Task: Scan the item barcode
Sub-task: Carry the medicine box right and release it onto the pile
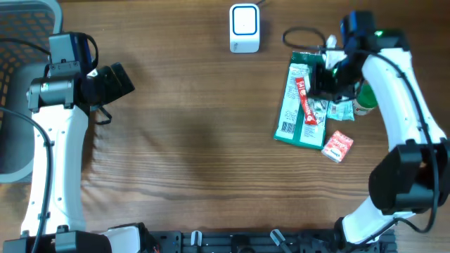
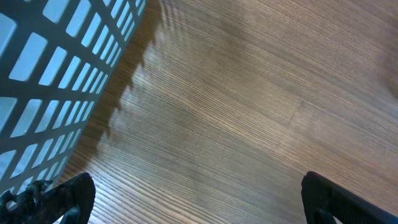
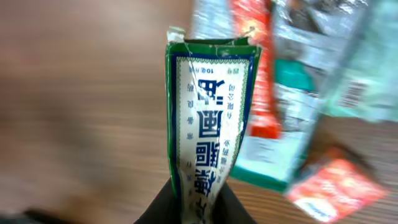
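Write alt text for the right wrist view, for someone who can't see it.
A green-and-white packet with blue lettering, its lower end pinched in the right gripper, is held over a wooden table. Blurred packets lie behind it, including an orange-red packet.

Brown wood-grain worktop (image 1: 197,140), matte with a soft sheen. Grey lattice bin (image 1: 21,17) at the far left edge, casting a toothed shadow onto the wood beside it.

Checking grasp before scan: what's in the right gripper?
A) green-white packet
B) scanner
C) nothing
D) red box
A: the wrist view shows the green-white packet pinched between the fingers of the right gripper.
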You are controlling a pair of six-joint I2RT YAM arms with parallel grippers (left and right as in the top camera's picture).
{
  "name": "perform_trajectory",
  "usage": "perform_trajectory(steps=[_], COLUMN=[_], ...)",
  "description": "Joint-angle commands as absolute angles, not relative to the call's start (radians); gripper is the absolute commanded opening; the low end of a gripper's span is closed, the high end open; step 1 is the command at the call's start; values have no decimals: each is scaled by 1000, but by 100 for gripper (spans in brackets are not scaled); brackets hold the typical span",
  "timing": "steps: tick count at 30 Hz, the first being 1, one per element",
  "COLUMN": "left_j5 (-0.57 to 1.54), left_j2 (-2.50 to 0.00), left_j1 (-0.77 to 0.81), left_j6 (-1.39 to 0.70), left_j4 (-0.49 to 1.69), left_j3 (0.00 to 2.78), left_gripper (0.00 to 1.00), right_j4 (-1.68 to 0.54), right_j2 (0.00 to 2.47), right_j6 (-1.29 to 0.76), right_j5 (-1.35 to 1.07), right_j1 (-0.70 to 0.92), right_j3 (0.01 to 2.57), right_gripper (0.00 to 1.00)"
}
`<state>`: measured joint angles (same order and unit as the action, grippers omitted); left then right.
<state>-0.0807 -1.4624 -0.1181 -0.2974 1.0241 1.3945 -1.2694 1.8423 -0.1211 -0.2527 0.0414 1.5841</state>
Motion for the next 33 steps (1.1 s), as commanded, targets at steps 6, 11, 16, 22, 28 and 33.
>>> perform_trajectory(steps=[6, 11, 16, 22, 28, 33], left_j5=[-76, -76, -76, -76, -76, -76], left_j2=[-1467, -1467, -1467, -1467, -1467, -1467], left_j1=[-122, -122, -122, -122, -122, -122], left_j6=[-299, -299, -299, -299, -299, -299], left_j4=[1021, 1021, 1021, 1021, 1021, 1021], left_j3=[1407, 1407, 1407, 1407, 1407, 1407], left_gripper=[100, 100, 100, 100, 100, 100], right_j4=[-1183, -1157, -1096, -908, -715, -658], right_j2=[1860, 1859, 1859, 1859, 1859, 1859], right_j6=[-78, -78, -81, -81, -81, -81], right_j5=[-75, -7, -7, -7, -7, -7], right_j1=[46, 46, 46, 46, 46, 46], right_j3=[1480, 1502, 1536, 1531, 1531, 1530], right_gripper=[84, 85, 100, 100, 99, 100])
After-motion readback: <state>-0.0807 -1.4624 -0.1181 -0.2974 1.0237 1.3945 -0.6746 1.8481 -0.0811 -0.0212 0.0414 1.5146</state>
